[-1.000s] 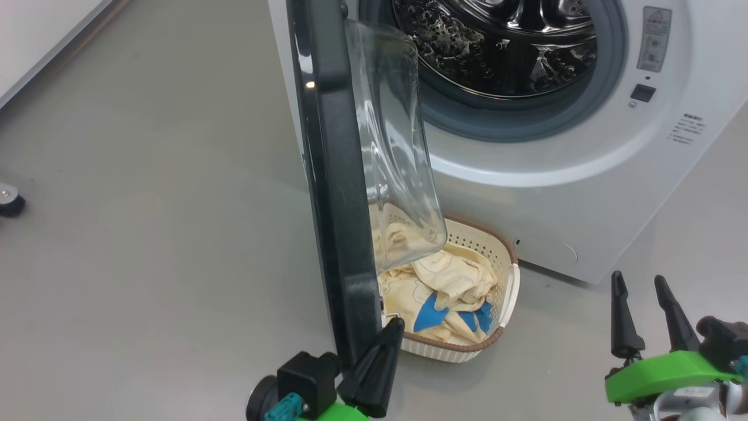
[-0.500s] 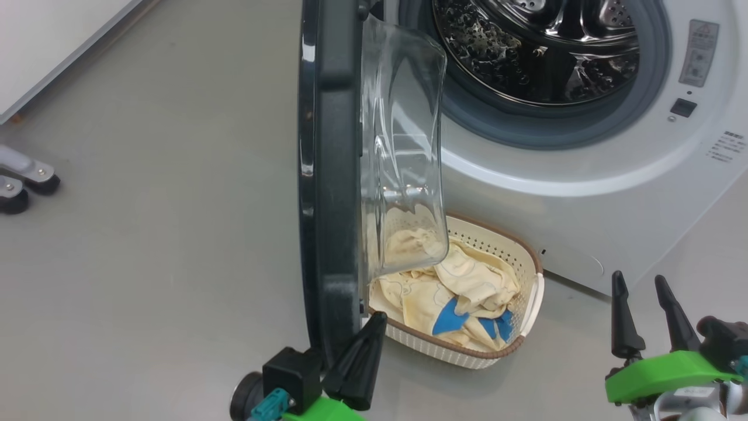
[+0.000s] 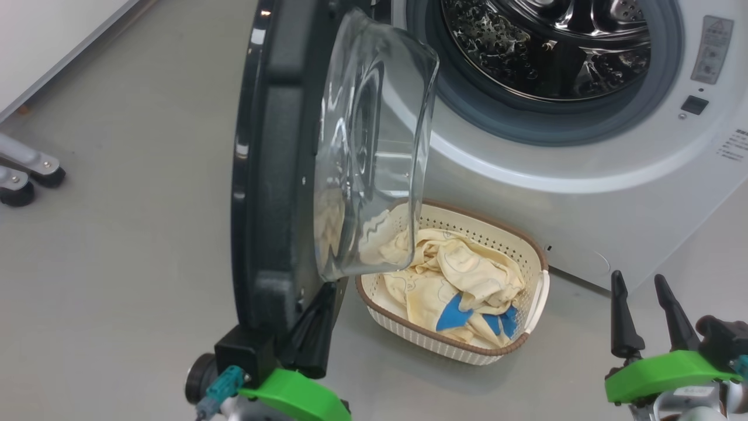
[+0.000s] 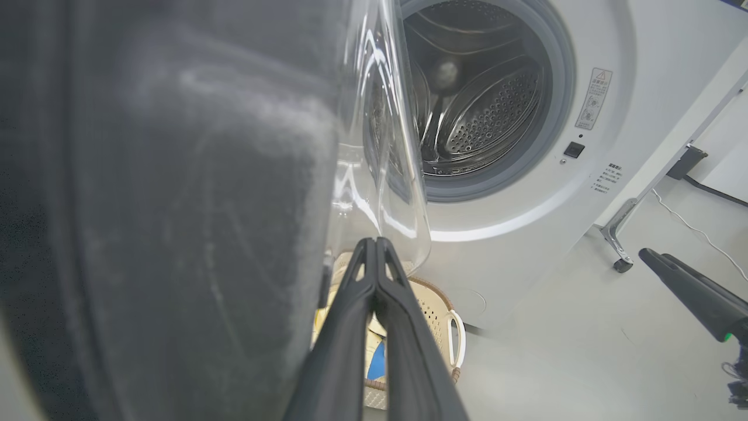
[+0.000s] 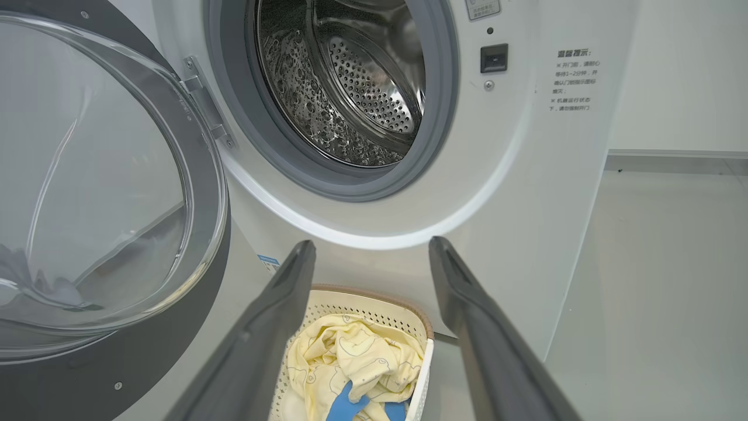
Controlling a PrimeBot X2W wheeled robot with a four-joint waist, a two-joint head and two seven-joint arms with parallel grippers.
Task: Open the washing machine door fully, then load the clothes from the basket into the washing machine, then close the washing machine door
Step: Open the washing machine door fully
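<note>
Head view: the left gripper (image 3: 326,292), clenched on nothing, leans on the inner rim of the round, black-rimmed glass washing machine door (image 3: 266,175); the right gripper (image 3: 637,279) is spread. Slipping tips could let it swing shut over the cream perforated basket (image 3: 530,242) of pale yellow clothes (image 3: 467,275) on the floor (image 3: 117,245).

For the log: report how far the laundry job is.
Done: the washing machine door is swung out, drum exposed. In hand: the shut left gripper rests against the door's lower inner edge, seemingly pushing wider. Left: the clothes lie in the basket, the door needs closing; right gripper open, empty.
</note>
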